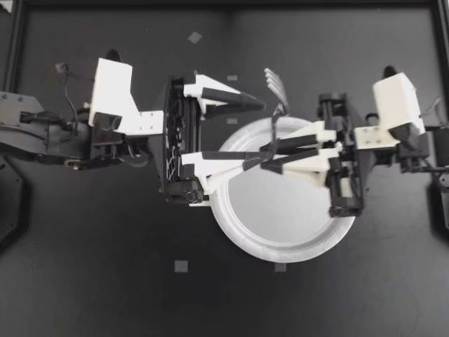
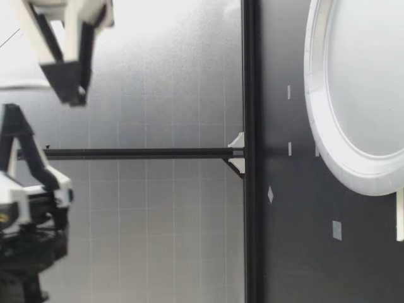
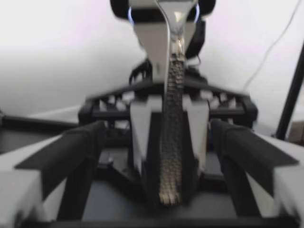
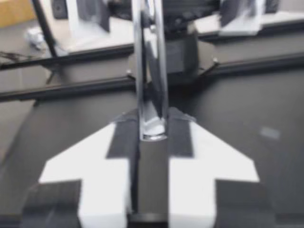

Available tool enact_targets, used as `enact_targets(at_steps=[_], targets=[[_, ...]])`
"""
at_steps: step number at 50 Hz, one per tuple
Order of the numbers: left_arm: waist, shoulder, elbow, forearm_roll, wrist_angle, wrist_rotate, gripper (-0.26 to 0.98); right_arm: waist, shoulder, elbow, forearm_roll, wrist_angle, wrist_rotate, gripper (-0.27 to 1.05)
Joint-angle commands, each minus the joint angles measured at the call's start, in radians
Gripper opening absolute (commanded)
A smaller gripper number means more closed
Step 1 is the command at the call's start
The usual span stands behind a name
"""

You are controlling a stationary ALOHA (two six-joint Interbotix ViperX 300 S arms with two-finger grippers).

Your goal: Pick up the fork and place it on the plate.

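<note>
Dark table [image 1: 105, 281], white plate [image 1: 280, 254] at its middle, left gripper [image 1: 261, 133] and right gripper [image 1: 266, 160] meeting above it, fork [image 1: 277, 91] held by the right one.
The left gripper reaches in from 9 o'clock and stands wide open over the plate's 11 o'clock part. In its wrist view, one finger lies on either side of the right gripper's tips, clear of the handle. The right gripper comes in from 3 o'clock and is clenched on the fork's handle, both pads pressed against it in its own wrist view. From that grip the fork runs toward 12 o'clock, its tines past the plate's rim over bare table. In the low view both arms hang well above the table.
</note>
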Motion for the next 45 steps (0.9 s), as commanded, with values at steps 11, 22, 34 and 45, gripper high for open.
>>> enact_targets(at_steps=[11,22,34,45], targets=[[0.002,-0.222,0.184,0.002,-0.006,0.009,0.89,0.0,-0.293,0.043,0.129,0.753,0.092,-0.23],[0.002,-0.287,0.262,0.002,-0.005,-0.005,0.89,0.144,-0.305,0.141,0.351,1.048,0.244,-0.23],[0.002,-0.23,0.245,0.002,-0.003,-0.002,0.88,0.239,-0.278,0.212,0.387,1.097,0.466,-0.23],[0.002,-0.21,0.245,0.0,-0.009,0.002,0.88,0.232,-0.225,0.232,0.374,1.12,0.615,-0.23]])
